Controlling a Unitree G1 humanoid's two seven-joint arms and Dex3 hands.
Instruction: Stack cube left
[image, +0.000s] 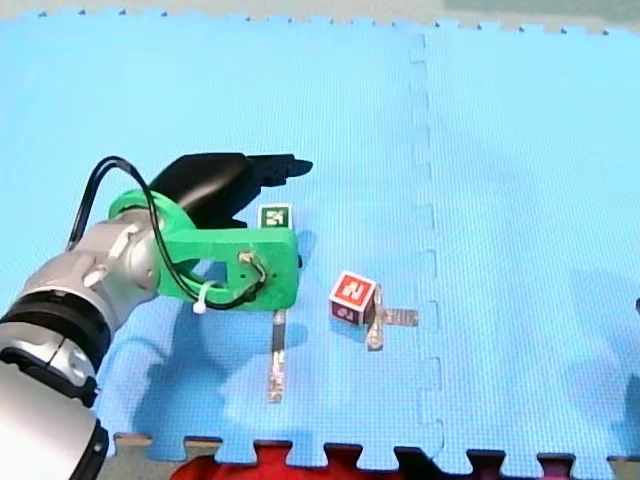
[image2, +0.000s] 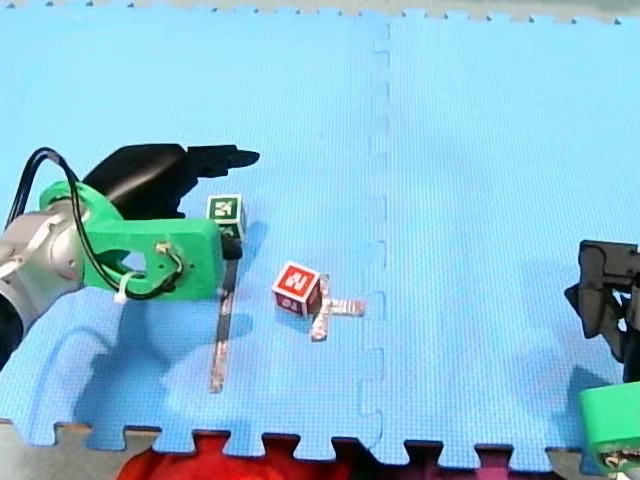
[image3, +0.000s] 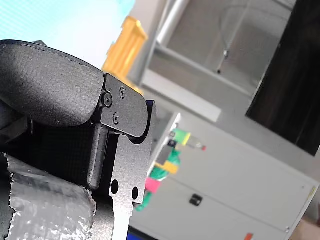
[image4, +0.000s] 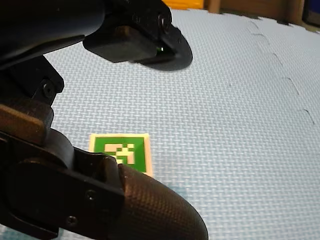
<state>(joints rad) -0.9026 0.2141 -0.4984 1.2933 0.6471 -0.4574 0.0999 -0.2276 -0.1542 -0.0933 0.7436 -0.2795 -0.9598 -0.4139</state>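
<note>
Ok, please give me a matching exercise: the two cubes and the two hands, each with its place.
1 green cube
2 red cube
3 left hand
4 right hand

A far right of the blue mat
B beside the silver tape cross
C on the mat, left of the red cube
D over the mat's left part, at the green cube

Pairs: 1-C, 2-B, 3-D, 4-A

Green cube (image2: 226, 210): marker face up, flat on mat (image2: 480, 150). Red cube (image2: 297, 288): white marker, sits skewed, right of green, nearer me, apart.

Robotics lab: blue foam mat (image: 500, 150), grey cabinets (image3: 240, 190).
</note>
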